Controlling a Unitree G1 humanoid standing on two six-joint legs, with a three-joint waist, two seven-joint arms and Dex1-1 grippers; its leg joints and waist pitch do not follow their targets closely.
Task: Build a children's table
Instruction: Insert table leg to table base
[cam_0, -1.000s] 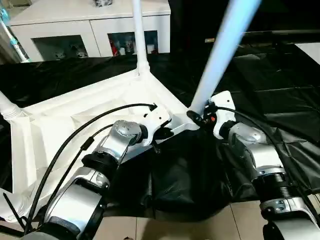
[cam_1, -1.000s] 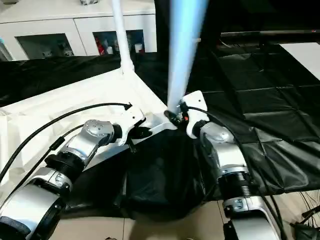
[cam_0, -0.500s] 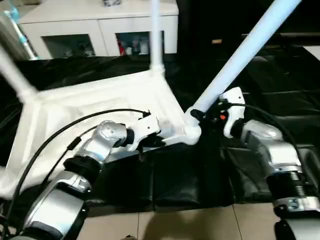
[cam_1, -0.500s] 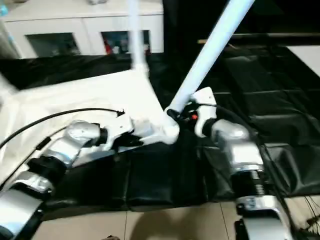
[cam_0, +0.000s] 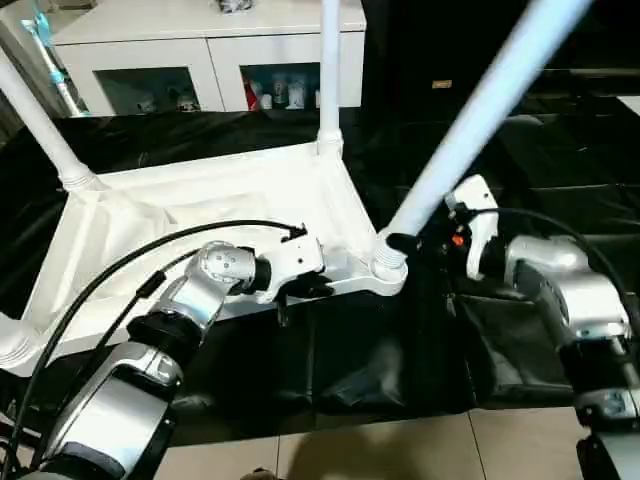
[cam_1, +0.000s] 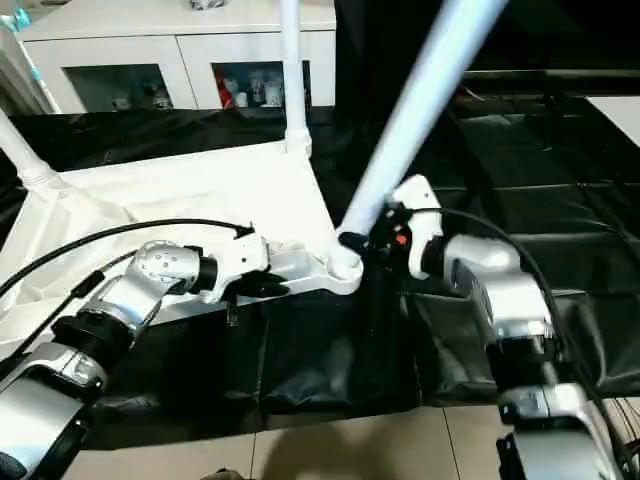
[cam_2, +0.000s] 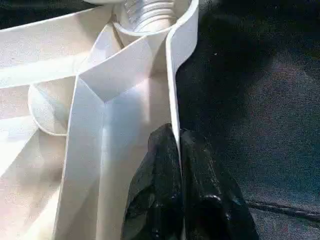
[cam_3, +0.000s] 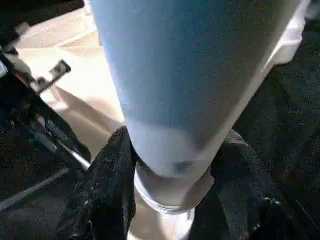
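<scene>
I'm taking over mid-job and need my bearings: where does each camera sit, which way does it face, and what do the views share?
Left and right eye views: on the head, looking forward and down at the upturned table top, over both silver forearms.
Left wrist view: along the left gripper, pinched shut on the top's rim.
Right wrist view: along the right gripper, closed around the tilted leg near its threaded end.
Shared: the near corner socket with that leg in it also shows in both wrist views.
</scene>
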